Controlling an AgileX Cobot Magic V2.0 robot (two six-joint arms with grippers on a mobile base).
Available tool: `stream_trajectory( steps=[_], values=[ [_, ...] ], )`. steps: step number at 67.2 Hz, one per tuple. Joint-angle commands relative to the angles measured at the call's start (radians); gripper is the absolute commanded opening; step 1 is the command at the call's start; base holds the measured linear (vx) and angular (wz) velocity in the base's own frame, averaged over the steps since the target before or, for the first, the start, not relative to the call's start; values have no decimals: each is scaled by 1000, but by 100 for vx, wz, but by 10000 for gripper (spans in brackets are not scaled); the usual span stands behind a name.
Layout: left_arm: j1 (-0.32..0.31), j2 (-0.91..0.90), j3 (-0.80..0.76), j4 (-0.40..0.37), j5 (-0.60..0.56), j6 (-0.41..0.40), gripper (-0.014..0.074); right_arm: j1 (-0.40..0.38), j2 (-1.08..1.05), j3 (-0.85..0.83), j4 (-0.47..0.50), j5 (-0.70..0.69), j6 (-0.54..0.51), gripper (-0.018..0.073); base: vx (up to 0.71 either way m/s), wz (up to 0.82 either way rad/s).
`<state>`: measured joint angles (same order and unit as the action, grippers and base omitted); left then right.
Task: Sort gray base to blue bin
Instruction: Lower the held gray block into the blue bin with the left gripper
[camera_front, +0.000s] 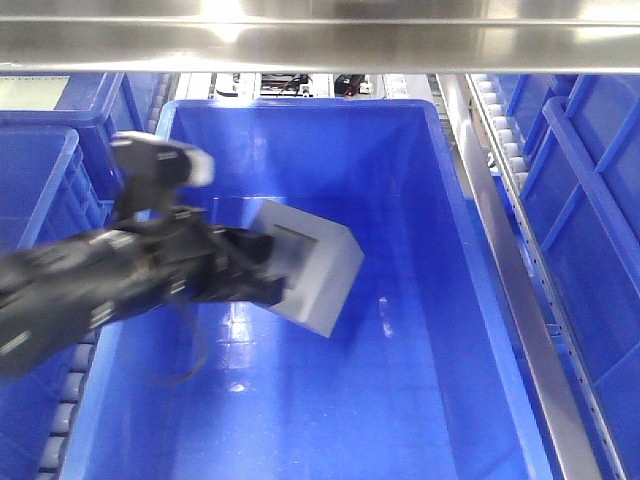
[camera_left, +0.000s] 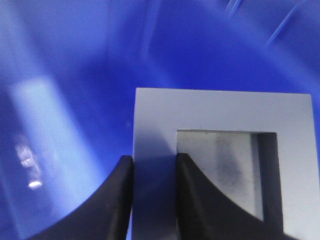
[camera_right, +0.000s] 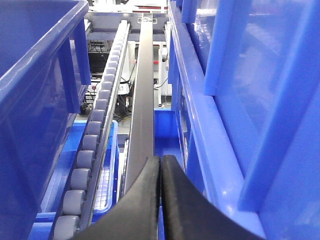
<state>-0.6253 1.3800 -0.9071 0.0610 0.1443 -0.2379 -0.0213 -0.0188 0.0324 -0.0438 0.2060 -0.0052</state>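
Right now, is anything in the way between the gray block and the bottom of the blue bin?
Nothing visible is. The left gripper holds the gray base tilted inside the blue bin, and the floor below it looks bare.

No text, label, brand, number or sign is legible in any view; the bins, the block and the arm show only plain, unmarked surfaces.
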Motion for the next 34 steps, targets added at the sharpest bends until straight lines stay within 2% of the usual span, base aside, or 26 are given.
stream_trajectory(
  steps=[1, 16, 34],
  values=[
    [-4, 38, -114, -2, -9, -11, 3, -7, -7, 4, -9, -79, -7, -5, 0, 0],
    [-4, 200, -247, -1, 98, -11, 3, -7, -7, 4, -9, -79, -7, -5, 0, 0],
    [7, 329, -288, -5, 110, -41, 7, -7, -7, 4, -9, -81, -7, -5, 0, 0]
  ],
)
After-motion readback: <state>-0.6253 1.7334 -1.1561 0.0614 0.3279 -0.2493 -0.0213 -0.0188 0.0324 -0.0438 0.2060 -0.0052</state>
